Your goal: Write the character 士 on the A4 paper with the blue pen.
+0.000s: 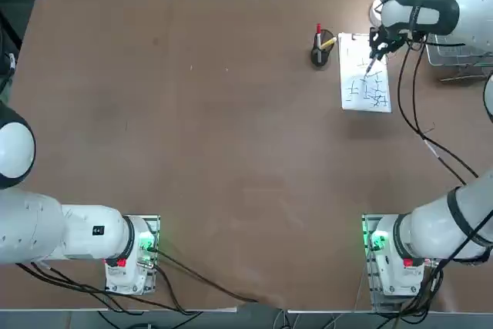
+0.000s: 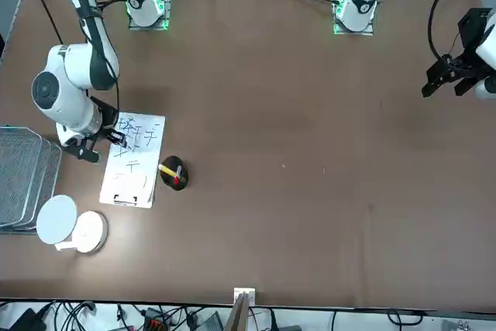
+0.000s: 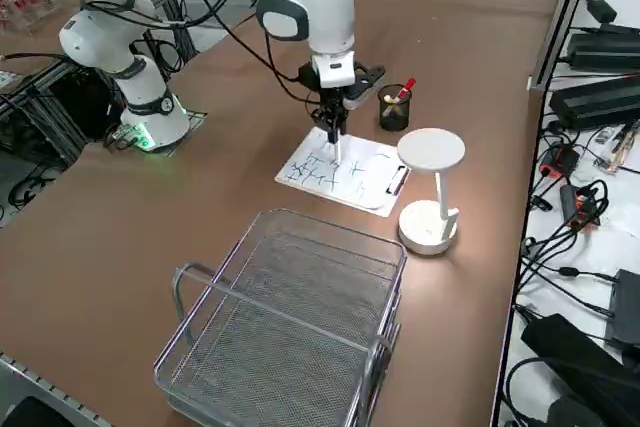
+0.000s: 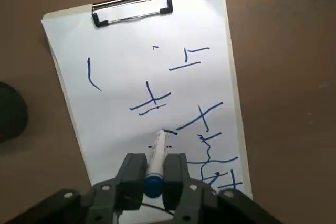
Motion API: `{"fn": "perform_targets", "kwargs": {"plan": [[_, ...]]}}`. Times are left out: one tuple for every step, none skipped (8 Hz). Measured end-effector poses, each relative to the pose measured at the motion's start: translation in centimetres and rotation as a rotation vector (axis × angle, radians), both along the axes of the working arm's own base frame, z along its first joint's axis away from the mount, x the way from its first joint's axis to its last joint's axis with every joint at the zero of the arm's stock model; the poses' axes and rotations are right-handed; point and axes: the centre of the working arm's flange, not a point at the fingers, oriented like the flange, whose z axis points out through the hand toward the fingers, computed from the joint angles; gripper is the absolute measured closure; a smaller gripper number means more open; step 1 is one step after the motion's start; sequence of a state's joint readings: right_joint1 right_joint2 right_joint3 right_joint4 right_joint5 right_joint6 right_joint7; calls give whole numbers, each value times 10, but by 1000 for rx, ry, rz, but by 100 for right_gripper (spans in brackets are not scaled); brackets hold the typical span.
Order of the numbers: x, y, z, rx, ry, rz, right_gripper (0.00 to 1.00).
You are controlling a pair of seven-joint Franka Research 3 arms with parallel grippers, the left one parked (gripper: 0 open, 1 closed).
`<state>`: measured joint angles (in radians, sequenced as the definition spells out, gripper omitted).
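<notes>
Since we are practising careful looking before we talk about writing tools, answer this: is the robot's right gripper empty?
No, the right gripper holds the pen between its fingers, over the paper.

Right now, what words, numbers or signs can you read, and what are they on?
"士": in blue on the white paper.
Other blue strokes: on that paper too, too crowded or broken to read surely.
Pen, held in the right tool over the paper: no writing I can read.
</notes>
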<state>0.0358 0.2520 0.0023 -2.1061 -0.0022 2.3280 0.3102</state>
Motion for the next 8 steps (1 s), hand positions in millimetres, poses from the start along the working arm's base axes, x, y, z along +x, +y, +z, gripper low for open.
{"fn": "perform_targets", "kwargs": {"plan": [[0, 2, 0, 3, -1, 0, 79], [0, 5, 0, 12, -4, -2, 79], [1, 11, 0, 25, -9, -4, 79], [1, 15, 0, 35, -13, -5, 79], [1, 17, 0, 37, -15, -12, 79], [1, 18, 0, 39, -18, -17, 79], [1, 24, 0, 42, -18, -17, 79], [1, 28, 0, 43, -18, -13, 79]]}}
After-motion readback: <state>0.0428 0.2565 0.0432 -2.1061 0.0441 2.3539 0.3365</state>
